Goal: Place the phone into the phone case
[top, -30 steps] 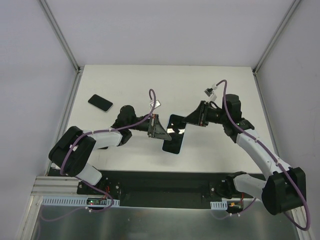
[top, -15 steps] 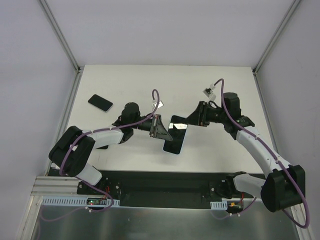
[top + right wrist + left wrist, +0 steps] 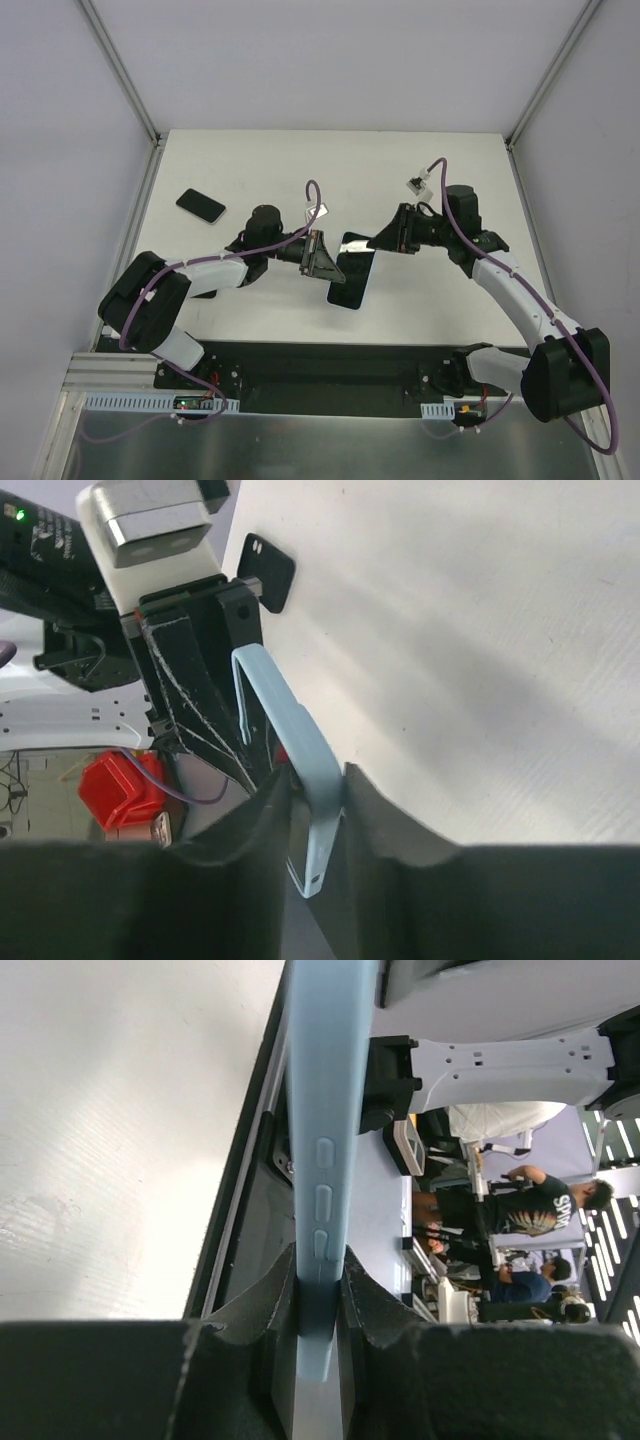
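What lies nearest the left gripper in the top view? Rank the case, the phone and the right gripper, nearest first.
1. Case: centre of the table, clamped in the left gripper itself.
2. Phone: in the case, between the grippers.
3. Right gripper: just to the right, gripping the case's other edge.

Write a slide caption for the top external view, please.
Left end effector and right end effector grip the phone case from opposite sides; the phone is in the case.
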`<state>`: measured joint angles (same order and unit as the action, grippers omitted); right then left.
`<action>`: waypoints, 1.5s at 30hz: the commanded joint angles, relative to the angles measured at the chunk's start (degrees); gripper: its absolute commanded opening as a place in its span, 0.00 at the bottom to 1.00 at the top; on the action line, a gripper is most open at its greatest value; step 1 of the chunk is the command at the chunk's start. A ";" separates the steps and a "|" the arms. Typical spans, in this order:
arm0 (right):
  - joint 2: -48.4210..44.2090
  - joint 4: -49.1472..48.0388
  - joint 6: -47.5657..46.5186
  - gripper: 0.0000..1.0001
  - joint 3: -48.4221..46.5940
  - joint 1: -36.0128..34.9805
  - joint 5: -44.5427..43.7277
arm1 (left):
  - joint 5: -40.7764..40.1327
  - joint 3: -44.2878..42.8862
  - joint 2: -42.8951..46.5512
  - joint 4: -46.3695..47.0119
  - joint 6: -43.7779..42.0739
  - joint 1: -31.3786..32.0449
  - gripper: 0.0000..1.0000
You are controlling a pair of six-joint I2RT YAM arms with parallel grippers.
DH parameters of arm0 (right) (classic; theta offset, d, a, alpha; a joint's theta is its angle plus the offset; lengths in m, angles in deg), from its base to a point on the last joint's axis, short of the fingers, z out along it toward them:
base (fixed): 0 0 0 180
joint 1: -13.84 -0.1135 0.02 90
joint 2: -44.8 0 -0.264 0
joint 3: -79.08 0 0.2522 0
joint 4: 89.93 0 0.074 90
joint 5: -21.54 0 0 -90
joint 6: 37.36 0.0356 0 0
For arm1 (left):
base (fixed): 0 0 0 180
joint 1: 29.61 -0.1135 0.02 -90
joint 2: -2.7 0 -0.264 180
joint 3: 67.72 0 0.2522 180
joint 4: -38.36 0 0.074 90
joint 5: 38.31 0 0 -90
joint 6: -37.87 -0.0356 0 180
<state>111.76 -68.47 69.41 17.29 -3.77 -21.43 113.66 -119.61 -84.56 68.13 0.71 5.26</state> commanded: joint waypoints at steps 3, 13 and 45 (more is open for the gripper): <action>-3.67 5.98 0.01 0.68 -4.70 -0.15 -7.90 | -5.36 -3.00 1.22 -10.17 -4.40 0.55 0.00; -14.39 22.79 -0.25 0.96 -5.67 -0.15 -27.07 | -20.66 -18.63 -6.58 -31.57 -12.42 0.37 0.00; -19.15 30.09 -2.19 0.96 0.57 -0.15 -34.46 | -31.03 -40.45 -31.23 -37.55 -3.36 -2.26 0.40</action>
<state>92.43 -38.22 67.09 16.96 -3.88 -55.57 84.18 -162.16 -121.78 30.82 -1.85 4.00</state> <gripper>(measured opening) 0.961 0.381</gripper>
